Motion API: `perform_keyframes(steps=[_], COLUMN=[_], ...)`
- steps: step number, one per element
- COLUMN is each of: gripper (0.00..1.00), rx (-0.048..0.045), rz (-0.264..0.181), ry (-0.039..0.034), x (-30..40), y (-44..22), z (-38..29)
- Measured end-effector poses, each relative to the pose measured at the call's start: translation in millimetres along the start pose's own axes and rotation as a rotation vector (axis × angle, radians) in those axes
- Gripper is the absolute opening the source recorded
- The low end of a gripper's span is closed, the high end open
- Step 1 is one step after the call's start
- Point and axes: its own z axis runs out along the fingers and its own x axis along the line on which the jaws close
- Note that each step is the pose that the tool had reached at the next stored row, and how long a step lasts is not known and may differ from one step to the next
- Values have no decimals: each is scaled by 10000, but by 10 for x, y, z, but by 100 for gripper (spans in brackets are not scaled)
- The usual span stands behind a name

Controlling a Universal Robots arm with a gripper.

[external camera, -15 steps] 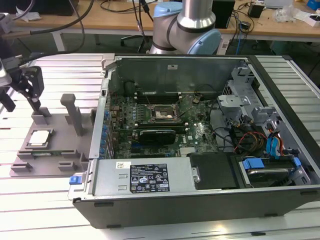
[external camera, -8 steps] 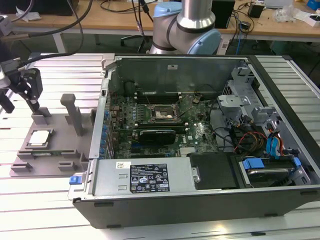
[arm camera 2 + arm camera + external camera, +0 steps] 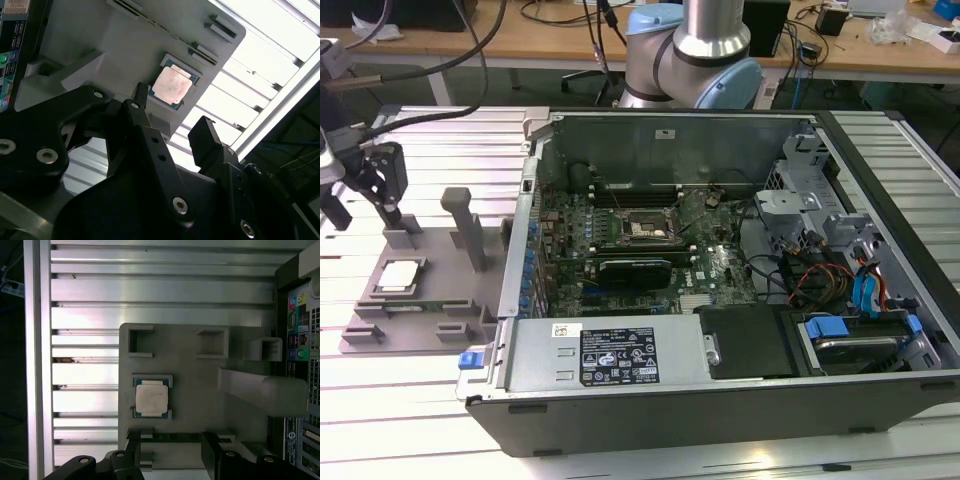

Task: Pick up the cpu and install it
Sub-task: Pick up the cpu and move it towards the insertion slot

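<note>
The cpu [image 3: 398,277] is a small square chip with a silvery top. It lies flat in a recess of the grey fixture tray [image 3: 440,305], at the exterior view's left beside the open computer case [image 3: 720,400]. My gripper [image 3: 362,212] hangs above the tray's far left end, a little behind the cpu and apart from it. In both wrist views the black fingers [image 3: 141,97] [image 3: 134,447] stand open with nothing between them, and the cpu [image 3: 171,85] [image 3: 151,398] lies beyond their tips. The motherboard's black socket frame [image 3: 645,228] sits inside the case.
A tall grey post [image 3: 470,232] rises from the tray between the cpu and the case's side wall [image 3: 520,230]. The arm's base [image 3: 690,50] stands behind the case. Drive cage and cables [image 3: 840,270] fill the case's right end. The slatted aluminium table [image 3: 390,400] surrounds everything.
</note>
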Motion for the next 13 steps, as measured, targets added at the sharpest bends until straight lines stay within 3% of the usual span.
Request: perform_keyframes(steps=[5, 13], gripper=[60, 60], rx=[-1, -1], rz=[0, -20], ry=[0, -1], x=[1, 13], y=[3, 26], z=[64, 234])
